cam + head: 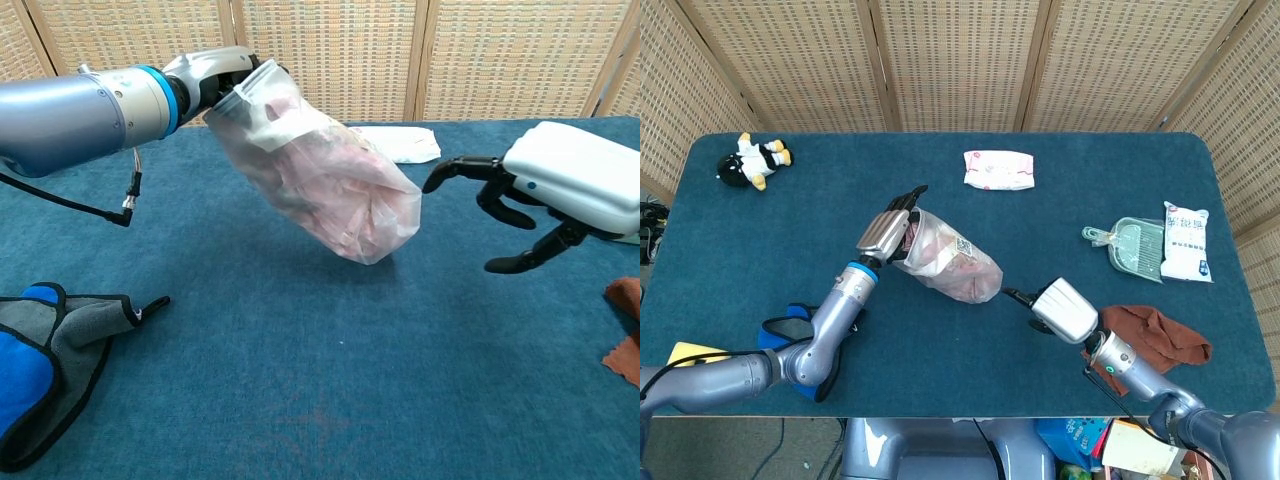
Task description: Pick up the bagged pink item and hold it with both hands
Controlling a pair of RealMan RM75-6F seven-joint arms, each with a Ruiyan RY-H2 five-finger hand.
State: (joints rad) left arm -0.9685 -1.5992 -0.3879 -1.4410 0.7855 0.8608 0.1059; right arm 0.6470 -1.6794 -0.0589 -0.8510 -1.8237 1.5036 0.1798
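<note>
Currently the left hand grips the bagged pink item by its top, open end, its lower end resting on the blue table in the chest view. Long axis is tilted: top end high toward the left hand, bottom end down toward the right hand. In the head view the axis runs diagonally from upper left to lower right. Right hand is empty, fingers spread and curved, near the bag's lower end, not touching. Brown cloth lies behind the right wrist.
</note>
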